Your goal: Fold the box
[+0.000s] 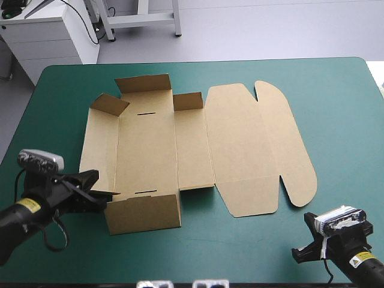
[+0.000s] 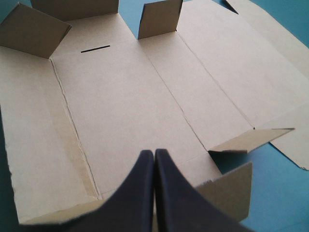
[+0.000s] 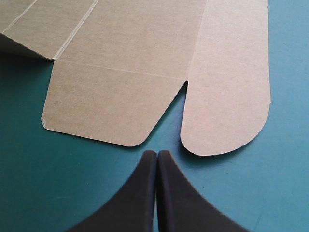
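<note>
- Left tool: the black fingers met in one pointed arch and gripped nothing. The tip lay at the near left corner of the box; contact could not be judged.
- Right tool: the fingers were likewise pressed together and empty. It hung over bare cover, apart from the box, and pointed at the notch between two rounded flaps.
- Position: the box lay about the middle of the bench, as one cut sheet of brown board.
- Left half: the far flap stood raised and the near flap was tilted up. Two small corner tabs were lifted at the far end.
- Base panel: two thin slots were cut in it, one near each end.
- Right half: the lid panels and their rounded flaps lay flat on the cover.
- Obstruction: the near flap rose beside the left tool but left most of the base panel in its view.
- Materials: the board was matte, with straight scored creases and curved outer edges. The bench cover was smooth and teal-green.
</note>
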Robot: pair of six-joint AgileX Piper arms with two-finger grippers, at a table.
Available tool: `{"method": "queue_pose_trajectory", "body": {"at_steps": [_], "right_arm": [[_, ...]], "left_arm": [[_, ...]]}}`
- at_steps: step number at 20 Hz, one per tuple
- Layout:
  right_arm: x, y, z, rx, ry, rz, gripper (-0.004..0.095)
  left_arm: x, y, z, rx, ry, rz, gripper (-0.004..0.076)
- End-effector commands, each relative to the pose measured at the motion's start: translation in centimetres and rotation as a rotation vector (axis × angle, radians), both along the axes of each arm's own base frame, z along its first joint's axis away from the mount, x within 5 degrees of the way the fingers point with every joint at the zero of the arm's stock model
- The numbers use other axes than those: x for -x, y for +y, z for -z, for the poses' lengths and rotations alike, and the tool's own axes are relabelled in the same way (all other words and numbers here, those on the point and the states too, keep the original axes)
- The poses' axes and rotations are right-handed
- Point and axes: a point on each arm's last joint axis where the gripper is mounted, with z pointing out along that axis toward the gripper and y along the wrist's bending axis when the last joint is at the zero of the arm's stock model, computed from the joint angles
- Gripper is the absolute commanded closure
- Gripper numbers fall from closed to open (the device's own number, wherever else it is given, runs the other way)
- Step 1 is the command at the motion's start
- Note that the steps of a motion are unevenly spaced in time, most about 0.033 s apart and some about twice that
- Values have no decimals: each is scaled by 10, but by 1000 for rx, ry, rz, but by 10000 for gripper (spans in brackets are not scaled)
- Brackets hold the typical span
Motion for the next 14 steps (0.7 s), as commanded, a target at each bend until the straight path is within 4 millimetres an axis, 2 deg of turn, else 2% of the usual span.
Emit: {"method": "queue_pose_trajectory", "body": {"at_steps": [1, 2, 3, 4, 5, 6, 8, 11, 14], "right_arm": [[-3, 0, -14, -25, -79, 15, 928], [-3, 0, -15, -25, -80, 16, 928], [-3, 0, -15, -25, -80, 16, 928], [-3, 0, -15, -25, -80, 16, 928], [-3, 0, -15, -25, -80, 16, 928], [-3, 0, -15, -25, -80, 16, 928], [-3, 0, -15, -25, -80, 16, 928], [-3, 0, -15, -23, -82, 17, 928], [-3, 0, -14, -24, -82, 18, 928]], "left_arm": [[-36, -4, -21, 47, -7, -26, 732], [-58, -6, -23, 50, 33, -33, 732], [-67, -6, -26, 48, 40, -36, 732], [-88, -7, -26, 47, 70, -43, 732], [-96, -6, -26, 49, 85, -49, 732], [-115, -2, -25, 54, 132, -70, 732], [-140, 13, -21, 55, 186, -123, 732], [-161, 45, -18, 82, 233, -230, 732], [-168, 80, -6, 150, 295, -286, 732]]}}
